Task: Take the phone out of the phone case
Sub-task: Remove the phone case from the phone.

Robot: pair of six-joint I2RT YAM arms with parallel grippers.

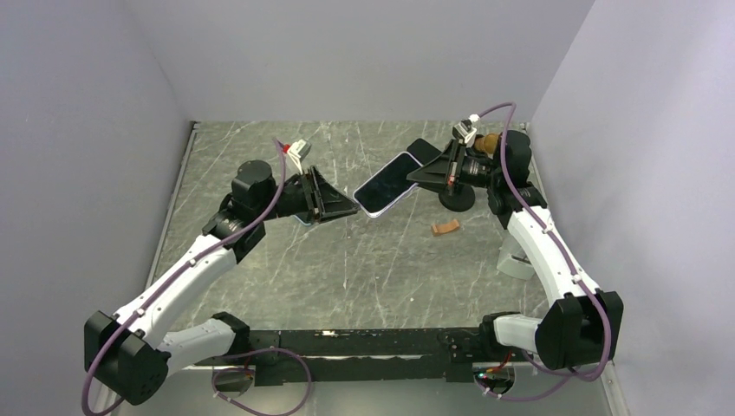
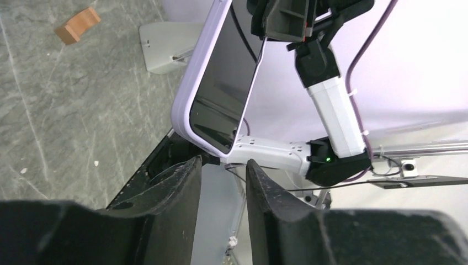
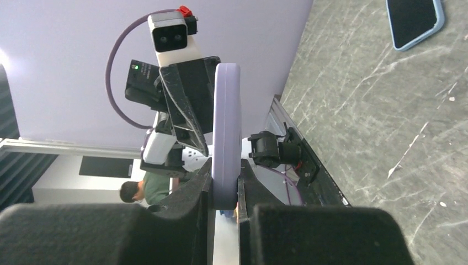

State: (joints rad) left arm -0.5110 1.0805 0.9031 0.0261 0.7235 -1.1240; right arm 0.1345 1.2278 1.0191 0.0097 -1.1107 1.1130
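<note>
1. The right gripper [image 3: 224,185] has its jaws pressed on the two flat faces of the lilac phone case [image 3: 227,121]. Its own wrist camera sees the case only edge-on, as a thin upright strip.
2. The left gripper [image 2: 222,168] has its jaws a little apart, with nothing between them. The lower corner of the case is just above the fingertips; I cannot tell if it touches them.
3. The left wrist view shows what the right one hides: the dark phone [image 2: 223,88] sits inside the case, with the lilac rim around the screen.
4. From above, the cased phone hangs tilted in the air between both grippers, over the far part of the table [image 1: 347,277].
5. The right wrist view shows a second phone in a blue case [image 3: 414,19] lying flat on the table.
6. A small brown block [image 1: 445,227] lies near the right arm, and a white stand [image 2: 165,47] is close to it.
</note>
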